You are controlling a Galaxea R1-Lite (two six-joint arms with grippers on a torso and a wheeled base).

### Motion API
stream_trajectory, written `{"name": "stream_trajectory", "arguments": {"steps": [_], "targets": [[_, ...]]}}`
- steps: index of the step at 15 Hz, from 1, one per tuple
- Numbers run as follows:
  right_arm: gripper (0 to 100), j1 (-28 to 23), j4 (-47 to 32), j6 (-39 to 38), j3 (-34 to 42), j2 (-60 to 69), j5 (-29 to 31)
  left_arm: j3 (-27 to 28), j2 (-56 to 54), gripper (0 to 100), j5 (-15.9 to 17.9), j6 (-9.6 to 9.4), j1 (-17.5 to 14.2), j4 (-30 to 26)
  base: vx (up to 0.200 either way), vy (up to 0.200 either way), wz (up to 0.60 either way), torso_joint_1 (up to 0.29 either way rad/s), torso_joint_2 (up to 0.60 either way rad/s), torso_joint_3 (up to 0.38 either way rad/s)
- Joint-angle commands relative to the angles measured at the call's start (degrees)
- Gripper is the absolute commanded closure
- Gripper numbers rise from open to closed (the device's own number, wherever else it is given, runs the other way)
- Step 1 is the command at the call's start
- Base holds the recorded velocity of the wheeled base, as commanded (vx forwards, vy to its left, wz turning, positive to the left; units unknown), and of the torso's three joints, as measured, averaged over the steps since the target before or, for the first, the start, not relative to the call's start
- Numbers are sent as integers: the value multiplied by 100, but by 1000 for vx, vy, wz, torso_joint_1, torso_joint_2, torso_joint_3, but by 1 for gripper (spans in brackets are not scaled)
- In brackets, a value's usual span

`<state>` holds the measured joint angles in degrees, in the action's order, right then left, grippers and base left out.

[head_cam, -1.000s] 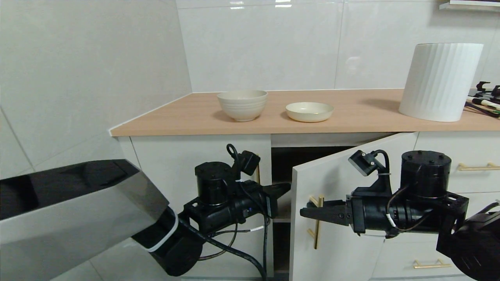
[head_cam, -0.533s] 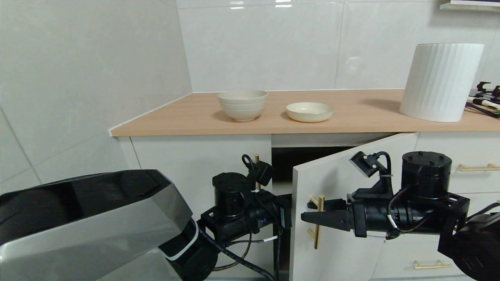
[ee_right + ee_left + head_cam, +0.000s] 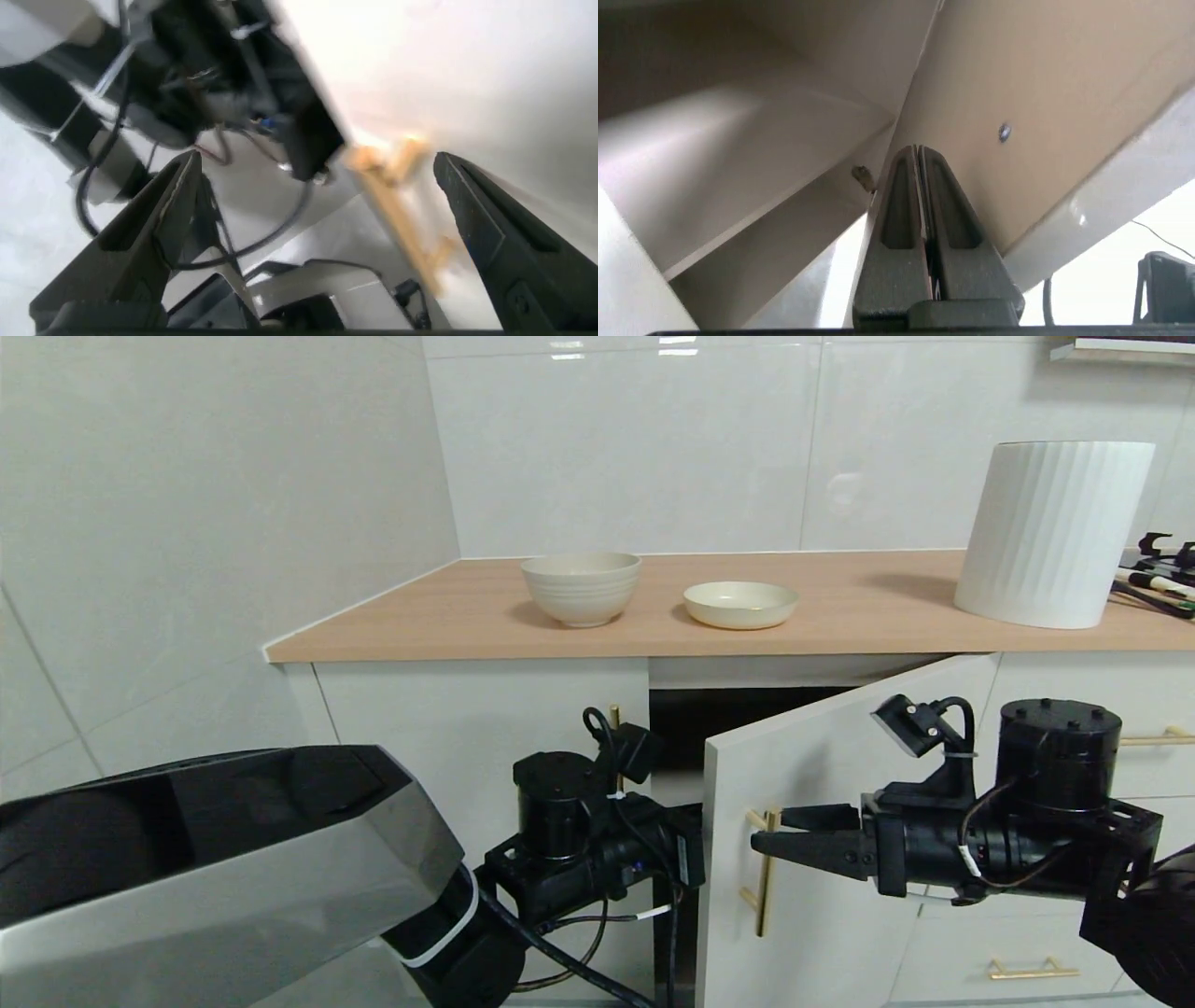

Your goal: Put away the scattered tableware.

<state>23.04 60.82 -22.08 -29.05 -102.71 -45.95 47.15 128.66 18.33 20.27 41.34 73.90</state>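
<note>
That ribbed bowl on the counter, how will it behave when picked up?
The ribbed bowl looks like glazed ceramic, so probably rigid and breakable if dropped. Its smooth finish may slip when gripped. It narrows toward the base, so a push near the rim might tip it.

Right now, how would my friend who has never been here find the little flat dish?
Look at the long wooden countertop against the white tiled wall. Two cream pieces sit there side by side, not touching. The dish is the low, shallow one, nearer the tall white ribbed container than the deep, ridged bowl.
</note>
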Motion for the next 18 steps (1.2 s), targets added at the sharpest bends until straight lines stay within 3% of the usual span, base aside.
{"name": "stream_trajectory", "arguments": {"steps": [1,7,12,18], "targets": [[0,-256,-26,-16,66,5,-2,-4,-139,100,21,12,6,10,0,0,0,0,0,0],[0,-10,-35,-7,1367,1051,-231,-13,-148,100,21,12,6,2,0,0,0,0,0,0],[0,341,-35,2,1578,1165,-231,-92,-139,100,30,12,59,-7,0,0,0,0,0,0],[0,394,-35,10,1587,1200,-231,-4,-87,100,74,126,59,-121,-200,0,0,5,-1,4]]}}
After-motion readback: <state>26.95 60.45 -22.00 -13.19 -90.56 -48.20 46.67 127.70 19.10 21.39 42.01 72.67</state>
